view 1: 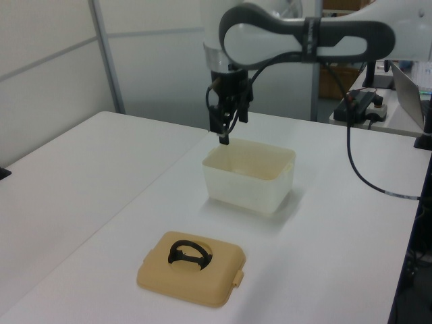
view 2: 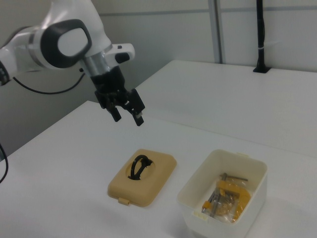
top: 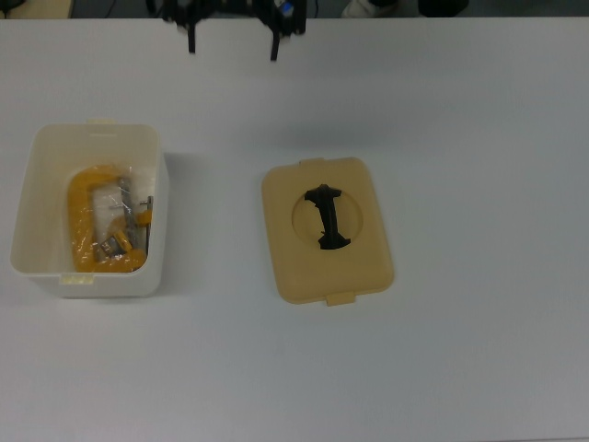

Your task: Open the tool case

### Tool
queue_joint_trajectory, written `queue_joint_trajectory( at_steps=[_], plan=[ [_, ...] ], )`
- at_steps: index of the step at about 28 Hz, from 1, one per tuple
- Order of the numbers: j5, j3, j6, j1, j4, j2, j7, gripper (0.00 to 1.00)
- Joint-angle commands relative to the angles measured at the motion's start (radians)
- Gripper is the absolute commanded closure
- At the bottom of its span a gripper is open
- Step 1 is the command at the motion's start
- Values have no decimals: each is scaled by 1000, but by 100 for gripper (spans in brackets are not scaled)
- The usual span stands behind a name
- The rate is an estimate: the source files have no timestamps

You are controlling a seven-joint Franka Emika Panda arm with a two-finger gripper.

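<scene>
Tan-yellow plastic lid point(top: 327, 230) lies off, beside the open white plastic box point(top: 89, 210) on the white bench point(top: 479, 138); tool point(view 2: 127, 115) empty, fingers spread, best lifted clear.

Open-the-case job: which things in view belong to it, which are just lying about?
Job:
- white box of the tool case, open
- tan lid, flat on the table beside it
- gripper, open, raised

Lying about:
- yellow clamp and bagged parts inside the box

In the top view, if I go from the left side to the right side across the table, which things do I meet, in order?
White box with yellow tools inside → tan lid with its black handle.
</scene>
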Motion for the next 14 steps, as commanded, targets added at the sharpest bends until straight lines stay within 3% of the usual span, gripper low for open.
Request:
queue_joint_trajectory(
  at_steps=[1, 14],
  plan=[
    [9, -4, -64, 1, -14, -54, -20, 0],
    [77, -19, -90, -64, -26, -105, -53, 0]
  ],
)
